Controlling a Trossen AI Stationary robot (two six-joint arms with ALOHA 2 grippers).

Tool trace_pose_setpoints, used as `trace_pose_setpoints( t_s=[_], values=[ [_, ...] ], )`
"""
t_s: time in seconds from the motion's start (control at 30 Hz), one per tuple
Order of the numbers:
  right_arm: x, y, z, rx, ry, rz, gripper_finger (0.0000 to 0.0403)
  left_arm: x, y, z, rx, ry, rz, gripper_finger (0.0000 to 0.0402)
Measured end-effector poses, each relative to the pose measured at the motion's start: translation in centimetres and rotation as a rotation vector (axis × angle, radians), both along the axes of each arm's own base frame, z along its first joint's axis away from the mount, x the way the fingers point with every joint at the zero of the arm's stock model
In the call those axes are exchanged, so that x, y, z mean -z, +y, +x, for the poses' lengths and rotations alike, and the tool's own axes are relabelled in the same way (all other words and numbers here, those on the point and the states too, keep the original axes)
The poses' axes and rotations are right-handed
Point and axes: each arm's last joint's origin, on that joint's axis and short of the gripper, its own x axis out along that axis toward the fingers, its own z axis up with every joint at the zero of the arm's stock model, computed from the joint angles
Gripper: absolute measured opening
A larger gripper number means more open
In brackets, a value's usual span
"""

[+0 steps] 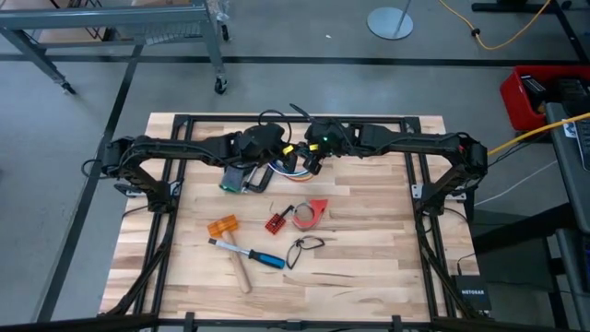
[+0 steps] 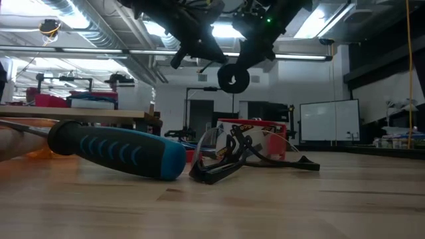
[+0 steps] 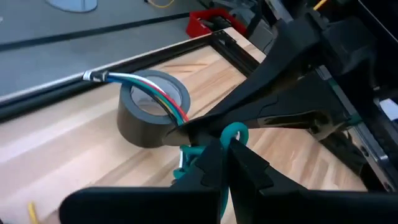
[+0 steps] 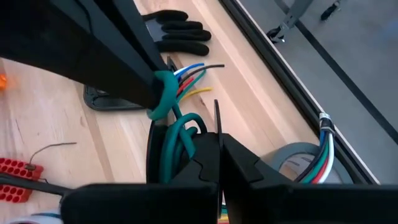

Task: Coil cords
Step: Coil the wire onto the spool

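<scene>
The cords (image 4: 179,144) are a bundle of teal cable with thin coloured wires. One set of loose wire ends (image 4: 194,76) fans out toward the black glove (image 4: 180,34). The other strand (image 3: 163,102) runs out over a grey tape roll (image 3: 146,115). My left gripper (image 3: 227,146) and my right gripper (image 4: 219,142) meet tip to tip above the table's far middle (image 1: 293,155), both shut on the bundle. In the low view a dark ring (image 2: 233,78) hangs under them, clear of the table. My left gripper pinches a teal loop (image 3: 235,132) of the cords between its two fingertips. In the right wrist view that loop (image 4: 163,93) curls around the fingertips. The fingers slant down from the table's left, and the bundle hangs clear of the table. My right gripper pinches the bundle between its fingertips (image 3: 194,126), where the coloured wires (image 3: 177,117) leave the teal coil. The fingers slant down from the table's right. Teal turns (image 4: 177,152) hang slack beside them, and the far strand runs over the tape roll.
On the near half of the table lie a blue-and-black handled tool (image 1: 263,258), a wooden-handled mallet (image 1: 238,269), an orange piece (image 1: 221,226), a red block (image 1: 275,221), a red tape dispenser (image 1: 311,212) and a pair of black-framed glasses.
</scene>
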Motion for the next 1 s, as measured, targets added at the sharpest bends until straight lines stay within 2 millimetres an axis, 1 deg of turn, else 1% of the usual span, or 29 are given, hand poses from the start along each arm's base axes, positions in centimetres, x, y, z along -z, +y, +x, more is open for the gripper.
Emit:
trace_pose_setpoints(
  t_s=[0.07, 0.37, 0.53, 0.67, 0.83, 0.93, 1.0],
  values=[
    [0.1, 0.0, -0.1, 0.000, 0.010, 0.003, 0.0001, 0.0, 0.0, 0.0, 0.006, 0.004, 0.011, 0.0001],
    [0.1, 0.1, -0.1, -0.019, 0.012, 0.027, 0.0001, 0.0, 1.4, -0.3, -0.031, 0.005, 0.018, 0.0001],
    [0.3, 0.1, -0.2, 0.003, 0.020, 0.042, 0.0001, 0.3, 1.9, -0.6, -0.053, 0.031, -0.006, 0.0001],
    [0.1, -0.2, -0.1, 0.100, -0.004, 0.001, 0.0001, 0.7, 1.9, -0.8, -0.069, 0.057, -0.058, 0.0001],
    [-0.1, -0.6, -0.3, 0.254, -0.021, -0.095, 0.0001, 0.8, 1.7, -0.8, -0.031, 0.061, -0.095, 0.0001],
    [-0.2, -0.7, -0.3, 0.274, -0.018, -0.114, 0.0001, 0.7, 1.6, -0.8, -0.018, 0.055, -0.091, 0.0001],
    [-0.1, -0.7, -0.4, 0.268, -0.009, -0.108, 0.0001, 0.7, 2.0, -0.8, -0.020, 0.056, -0.076, 0.0001]
  ],
)
